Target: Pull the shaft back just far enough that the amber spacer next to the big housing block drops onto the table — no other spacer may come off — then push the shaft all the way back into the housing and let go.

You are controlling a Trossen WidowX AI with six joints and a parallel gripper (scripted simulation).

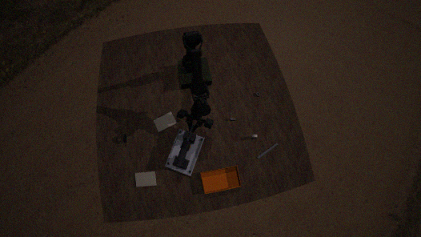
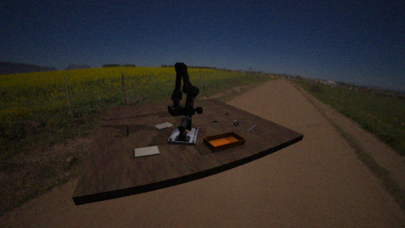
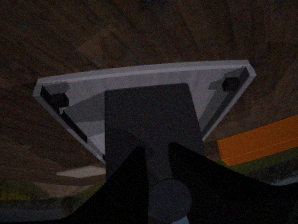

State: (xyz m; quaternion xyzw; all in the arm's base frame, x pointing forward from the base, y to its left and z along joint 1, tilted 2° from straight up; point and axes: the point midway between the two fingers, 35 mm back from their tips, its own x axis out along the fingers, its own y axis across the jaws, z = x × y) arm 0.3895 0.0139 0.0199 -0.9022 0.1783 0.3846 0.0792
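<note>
The dark housing block [image 1: 181, 162] [image 2: 183, 136] [image 3: 145, 112] stands on a pale base plate [image 1: 196, 153] [image 2: 195, 135] [image 3: 150, 73]. The shaft shows in the wrist view as a round grey end [image 3: 170, 201] below the fingers, in line with the block. My gripper [image 1: 190, 130] [image 3: 156, 152] is above the plate's arm-side end, its fingers nearly together and shut on the shaft. A small amber patch [image 2: 187, 131] shows by the block in the exterior view; whether it is a spacer on the shaft or off it, I cannot tell. The other spacers are hidden or too dark.
An orange tray [image 1: 216, 182] [image 2: 219, 142] [image 3: 265, 141] stands beside the base plate. Two pale flat plates [image 1: 165, 121] [image 1: 146, 178] lie left of it. A thin rod [image 1: 267, 150], a small pale part [image 1: 254, 136] and small dark parts lie right. A small dark object [image 1: 124, 138] stands left.
</note>
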